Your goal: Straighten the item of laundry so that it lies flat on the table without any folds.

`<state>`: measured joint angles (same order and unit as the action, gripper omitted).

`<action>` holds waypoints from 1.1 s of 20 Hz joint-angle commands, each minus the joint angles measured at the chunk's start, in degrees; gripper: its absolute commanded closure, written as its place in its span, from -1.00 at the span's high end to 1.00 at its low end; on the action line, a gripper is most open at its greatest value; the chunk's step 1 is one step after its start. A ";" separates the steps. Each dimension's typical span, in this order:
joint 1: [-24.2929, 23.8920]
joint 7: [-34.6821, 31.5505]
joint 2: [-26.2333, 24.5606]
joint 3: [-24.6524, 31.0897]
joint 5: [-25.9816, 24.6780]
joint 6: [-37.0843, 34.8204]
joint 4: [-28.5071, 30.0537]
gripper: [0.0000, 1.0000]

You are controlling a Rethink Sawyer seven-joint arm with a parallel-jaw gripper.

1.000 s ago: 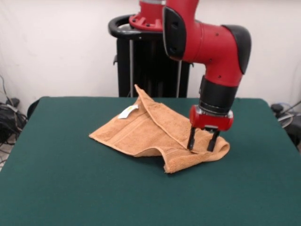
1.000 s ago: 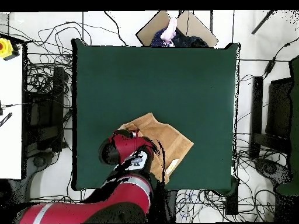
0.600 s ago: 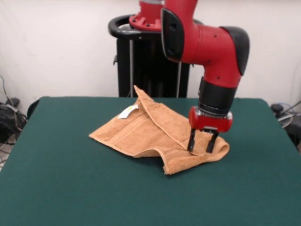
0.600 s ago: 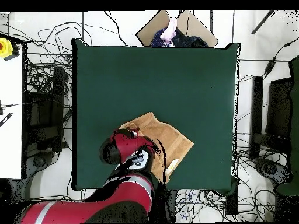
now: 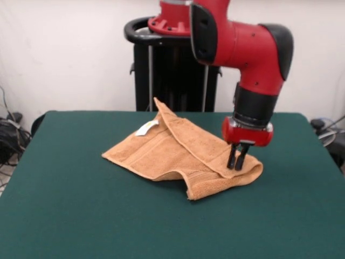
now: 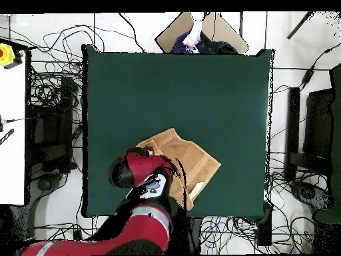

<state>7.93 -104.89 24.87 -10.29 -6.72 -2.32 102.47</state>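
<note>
**Robot arm reaches over corner of rumpled towel on green table**

A red and black robot arm (image 5: 253, 59) reaches down over a green table (image 5: 81, 216), its gripper (image 5: 237, 162) closed just over the raised fold of an orange-tan towel (image 5: 167, 154). In the front view the two black fingers (image 5: 232, 156) stand almost together, with the cloth just beneath their tips at about the 3 o'clock edge of the towel.

The towel lies crumpled, not flat. A long ridge runs across it from a peaked corner at roughly 11 o'clock down to the gripper, and one layer is folded over another along that line. The flap toward 9 o'clock lies smoother on the table, with a woven band showing across it. A rolled edge curls under at about 5 o'clock, and a small white tag (image 5: 146, 128) sits near the peaked corner. In this view the towel lies a little toward 1 o'clock of the table's middle.

Seen from overhead, the towel (image 6: 193, 157) rests toward the table's 6 o'clock edge, partly covered by the arm (image 6: 133, 175), which hides the gripper. Bare green table (image 6: 180, 87) stretches well beyond the cloth toward 12 o'clock. At the 12 o'clock edge of that view, beyond the table, a few cloths show in a brown cardboard box (image 6: 220, 27). Black cables (image 6: 46, 80) trail over the floor round the table.
</note>
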 commanded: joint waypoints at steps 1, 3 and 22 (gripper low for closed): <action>4.38 -12.02 6.99 -1.89 3.18 -5.61 7.28 -1.00; 7.13 -14.48 7.70 -4.63 2.72 -1.03 11.04 -1.00; -1.07 -7.40 0.26 2.30 2.26 14.47 7.86 1.00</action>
<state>11.80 -106.70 25.11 -17.97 -4.03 24.07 118.67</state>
